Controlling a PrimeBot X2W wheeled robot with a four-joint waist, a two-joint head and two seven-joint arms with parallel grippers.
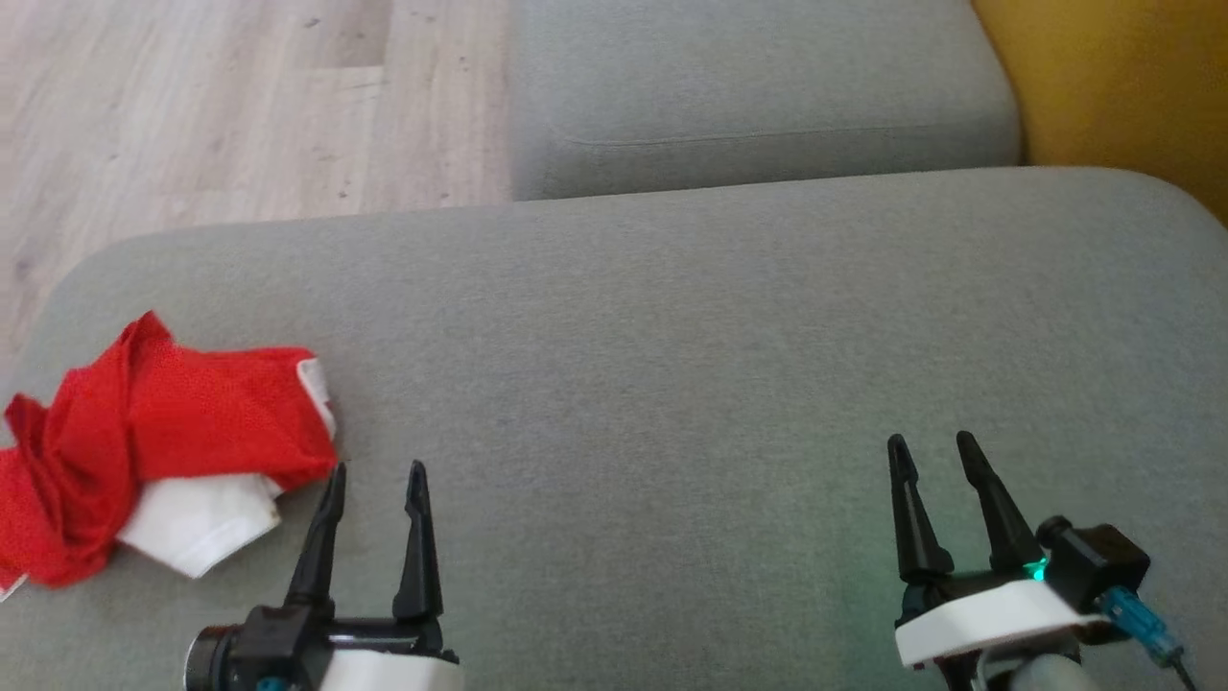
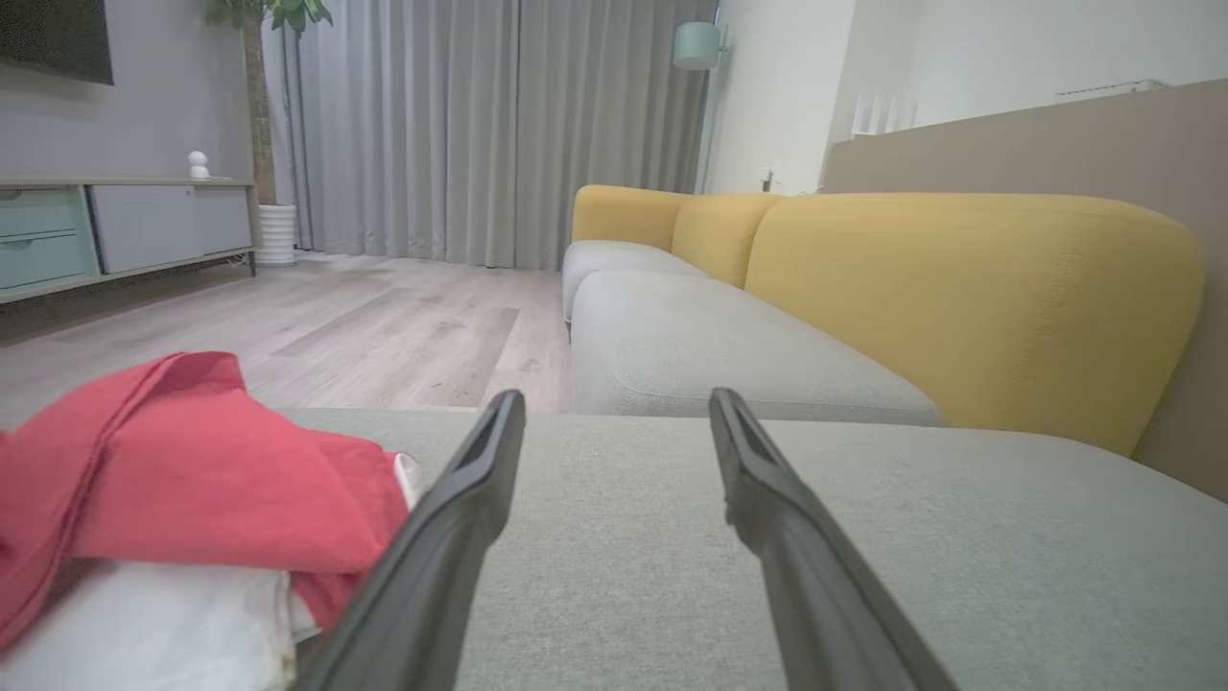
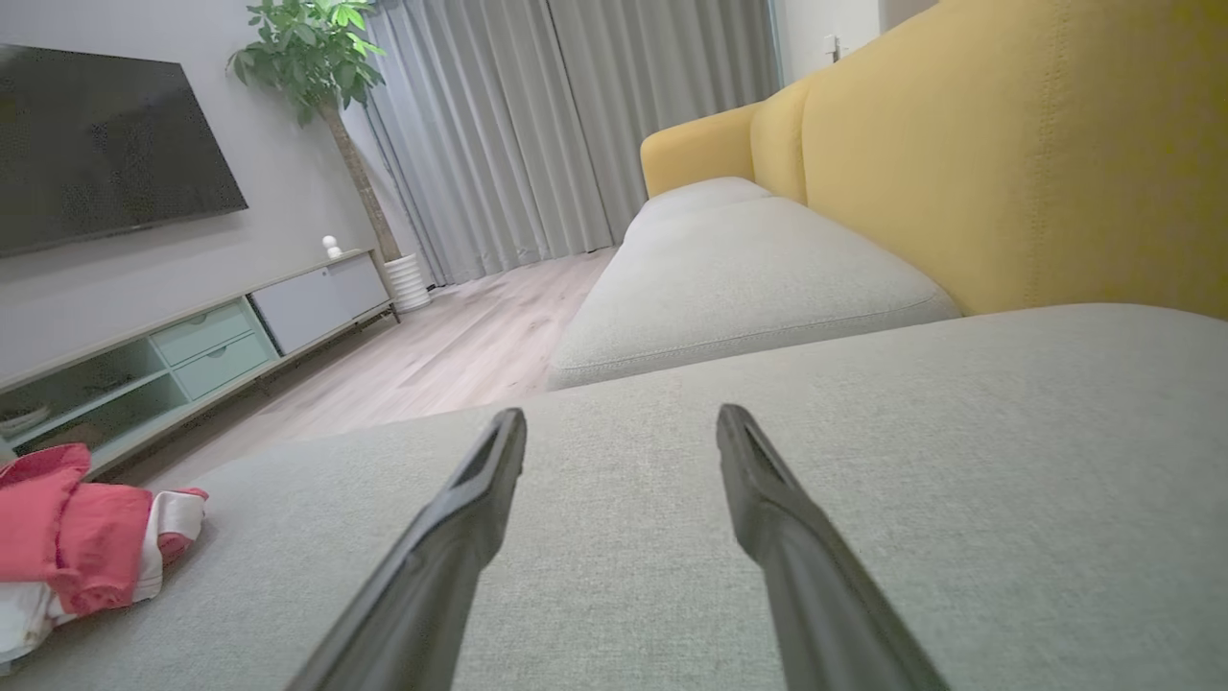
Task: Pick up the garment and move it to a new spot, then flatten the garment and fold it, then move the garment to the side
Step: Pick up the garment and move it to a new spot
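Grey fabric of a broad seat cushion (image 1: 672, 336) lies under both arms, with a second grey cushion (image 1: 758, 86) beyond it, a yellow backrest (image 1: 1122, 86) along the right and pale wooden floor (image 1: 240, 106) at the far left. Farther off in the room are grey curtains (image 2: 480, 125), a potted plant (image 3: 317, 48), a low cabinet (image 3: 192, 345) and a dark screen (image 3: 96, 144) on the wall. The garment (image 1: 163, 422), red mesh with a white part beneath, sits crumpled at the near left end of the cushion, and the cushion around it is bare. The left gripper (image 1: 376, 472) is just to the right of the garment with its jaws wide apart and nothing between them. Its left finger (image 1: 321, 537) comes right up to the red hem, and whether it touches the cloth cannot be told. The right gripper (image 1: 932, 441) hovers well apart on the near right, jaws equally spread and holding nothing, above plain fabric. The garment's left side is cut off by the edge of the head view. In the left wrist view one finger covers its near corner, and its folds are too bunched to make out its shape.
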